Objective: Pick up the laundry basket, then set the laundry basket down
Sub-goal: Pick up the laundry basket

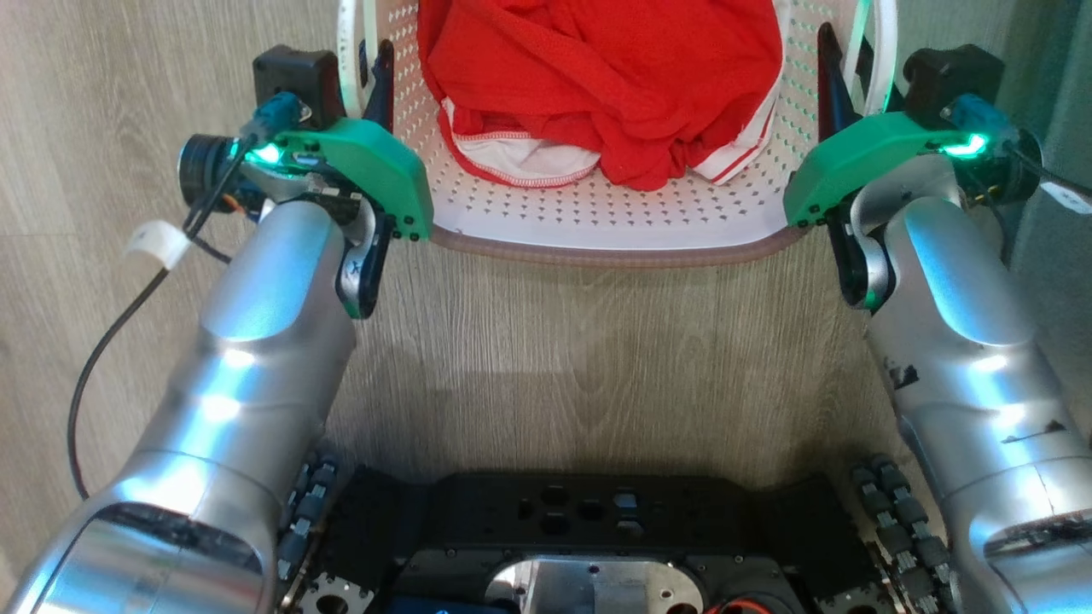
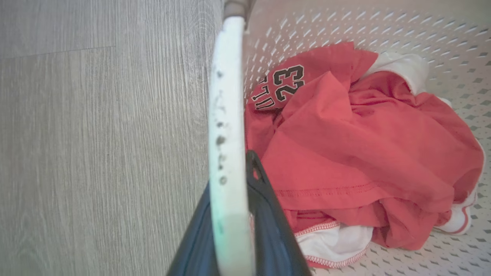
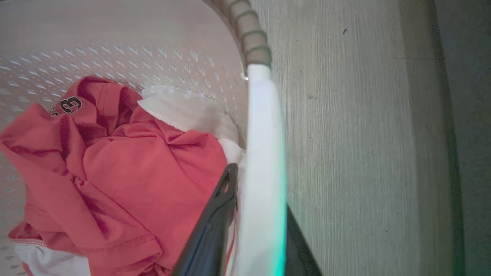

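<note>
Grey plank floor (image 1: 546,358) under basket (image 1: 597,217); left pincer (image 2: 230,184) and right pincer (image 3: 262,191) each nipped tight on a thin handle (image 2: 226,96), so an uneven lift could slip 1 side and tip it.

The floor (image 1: 546,358) is seen steeply from above by the head camera. The laundry basket (image 1: 597,230), cut by the upper edge there, is shared, from very near, by both wrist views, from opposite sides.
</note>
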